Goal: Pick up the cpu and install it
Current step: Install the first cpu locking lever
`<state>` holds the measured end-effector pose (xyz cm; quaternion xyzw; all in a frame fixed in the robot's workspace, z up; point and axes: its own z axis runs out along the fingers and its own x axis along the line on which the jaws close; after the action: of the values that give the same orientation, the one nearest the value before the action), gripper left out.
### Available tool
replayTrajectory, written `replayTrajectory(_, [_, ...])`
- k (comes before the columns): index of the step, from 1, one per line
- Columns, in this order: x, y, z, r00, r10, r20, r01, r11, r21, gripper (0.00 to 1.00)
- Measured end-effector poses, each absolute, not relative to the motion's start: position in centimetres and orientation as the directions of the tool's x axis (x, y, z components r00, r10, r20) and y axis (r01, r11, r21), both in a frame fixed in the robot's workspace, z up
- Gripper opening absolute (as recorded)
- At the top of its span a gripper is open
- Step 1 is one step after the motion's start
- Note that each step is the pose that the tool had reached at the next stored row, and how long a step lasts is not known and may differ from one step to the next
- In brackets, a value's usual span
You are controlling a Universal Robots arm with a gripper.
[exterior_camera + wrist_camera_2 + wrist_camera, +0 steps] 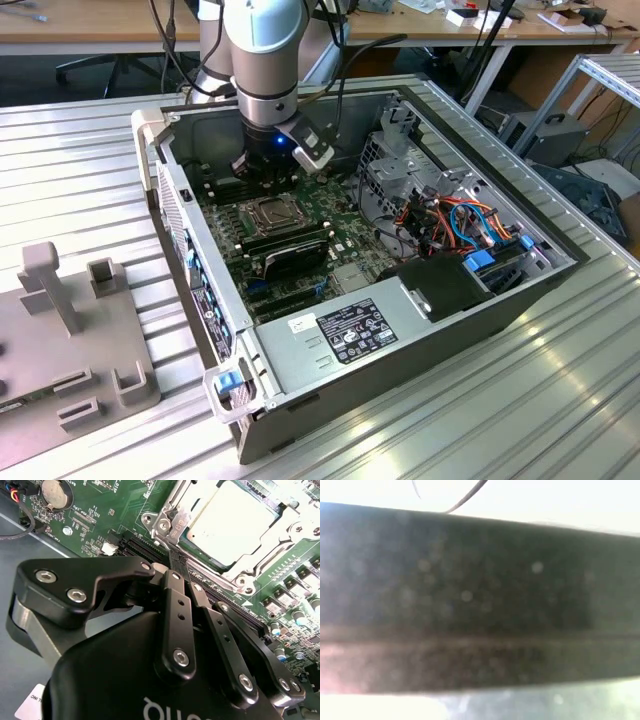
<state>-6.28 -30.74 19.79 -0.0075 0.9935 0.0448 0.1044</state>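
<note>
We see the open grey computer case (420, 330) lying on a ribbed aluminium table (560, 400), wooden desks (100, 35) behind. The black gripper (176, 560), fingers pinched together on nothing, hovers beside the socket where the flat silver-grey square cpu (232, 522) sits.

So the open computer case (400, 330) sits on the aluminium table (560, 400), with the motherboard (290, 240) lying flat inside it. The cpu (235, 522) sits in the socket frame (165, 525) on that board, tool (176, 562) just beside the frame. A fixture block (70, 330) is off toward the exterior view's left.
</note>
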Motion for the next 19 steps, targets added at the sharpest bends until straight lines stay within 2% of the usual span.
replayTrajectory(19, [-6.02,-30.67,19.75,-0.978,-0.006,-0.208,-0.024,0.996,0.088,0.11])
